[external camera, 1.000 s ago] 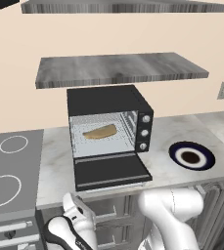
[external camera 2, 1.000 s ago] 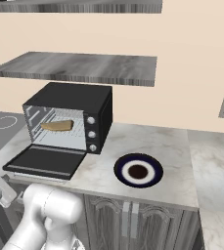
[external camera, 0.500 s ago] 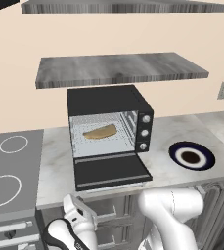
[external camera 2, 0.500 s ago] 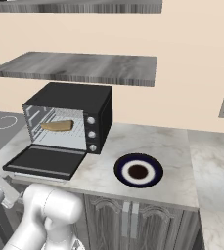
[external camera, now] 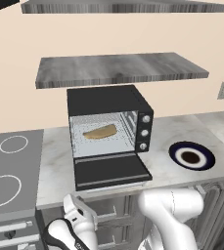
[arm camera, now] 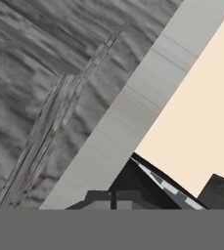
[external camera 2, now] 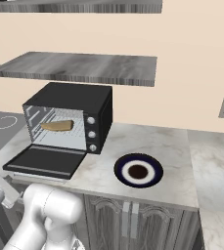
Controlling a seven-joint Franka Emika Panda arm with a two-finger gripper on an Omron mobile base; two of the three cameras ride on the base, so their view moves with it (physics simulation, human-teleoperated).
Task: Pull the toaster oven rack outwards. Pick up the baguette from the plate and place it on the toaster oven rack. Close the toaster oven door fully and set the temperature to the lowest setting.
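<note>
The toaster oven (external camera: 106,100) stands on the counter with its black door (external camera: 111,171) folded down flat. Inside, the tan baguette (external camera: 100,132) lies on the wire rack (external camera: 102,143). From the right base view I see the baguette (external camera 2: 57,126), the rack (external camera 2: 59,138) and the door (external camera 2: 45,161) too. The temperature knob (external camera: 145,118) tops a column of three. The blue-rimmed plate (external camera: 176,150) sits bare to the oven's right. My gripper (external camera: 70,199) hangs below the counter edge, in front of the cabinets and under the door's front left corner, shut on nothing. In the hand view its fingertips (arm camera: 114,197) press together.
A stovetop (external camera: 11,166) lies left of the oven. Two grey shelves (external camera: 118,68) hang on the wall above it. Cabinet doors (arm camera: 40,88) and the pale counter edge (arm camera: 133,107) are close before the hand. The door's black surface is just ahead of the fingertips.
The hand has shifted only slightly beneath the counter edge. The oven, baguette and plate stay as they were.
</note>
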